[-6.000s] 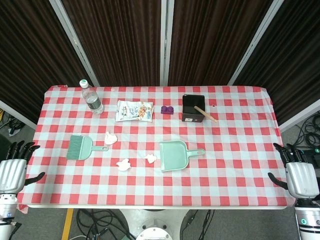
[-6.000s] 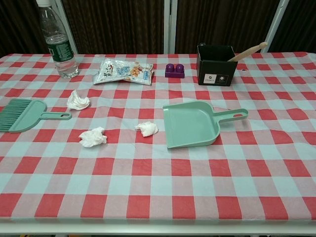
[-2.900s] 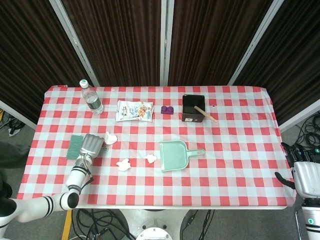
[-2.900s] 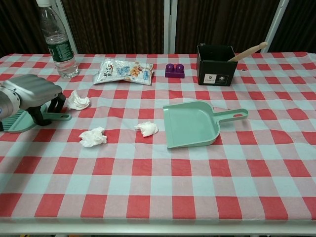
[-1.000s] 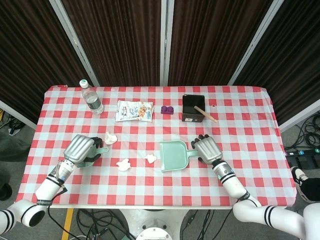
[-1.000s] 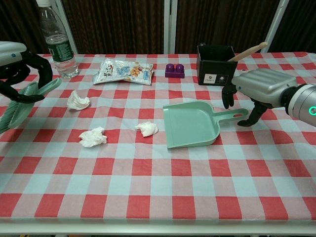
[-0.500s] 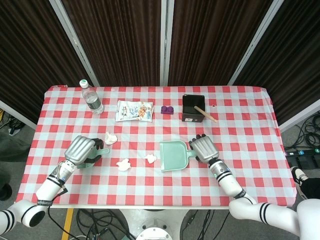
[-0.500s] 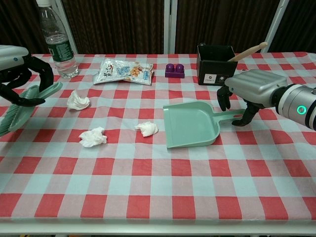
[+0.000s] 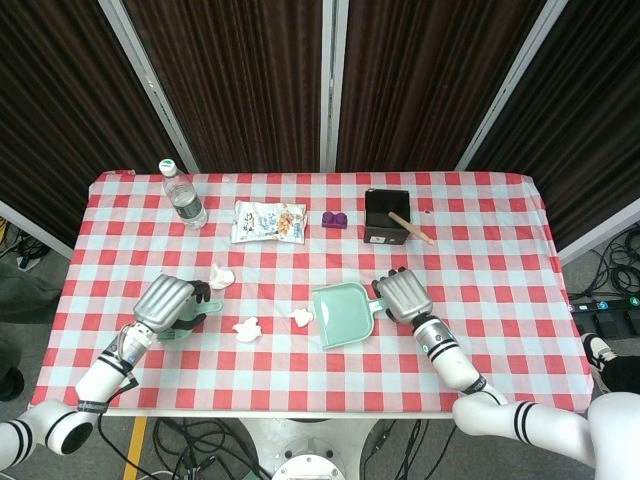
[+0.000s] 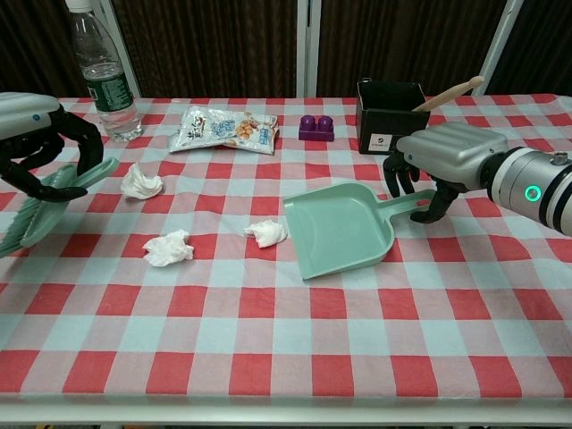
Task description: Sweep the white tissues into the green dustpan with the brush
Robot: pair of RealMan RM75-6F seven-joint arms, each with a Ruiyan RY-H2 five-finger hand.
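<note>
My left hand point(image 10: 40, 134) grips the handle of the green brush point(image 10: 40, 210), which hangs tilted above the cloth at the left, bristles low. From the head view, that left hand point(image 9: 164, 300) covers most of the brush. My right hand point(image 10: 442, 152) grips the handle of the green dustpan point(image 10: 340, 228), whose mouth faces left. From above, the right hand point(image 9: 400, 294) sits at the pan's point(image 9: 338, 316) right end. Three white tissues lie between them: one point(image 10: 141, 181) by the brush, one point(image 10: 167, 248) nearer me, one point(image 10: 265, 232) just left of the pan's mouth.
Along the back stand a water bottle point(image 10: 103, 76), a snack bag point(image 10: 221, 128), a purple block point(image 10: 315, 127) and a black box point(image 10: 391, 116) holding a wooden stick point(image 10: 451, 92). The red-checked cloth point(image 10: 286, 357) runs to the table's front edge.
My right hand has closed on the dustpan handle and shifted the pan left, toward the nearest tissue. My left hand has moved in from the table's left edge and picked up the brush.
</note>
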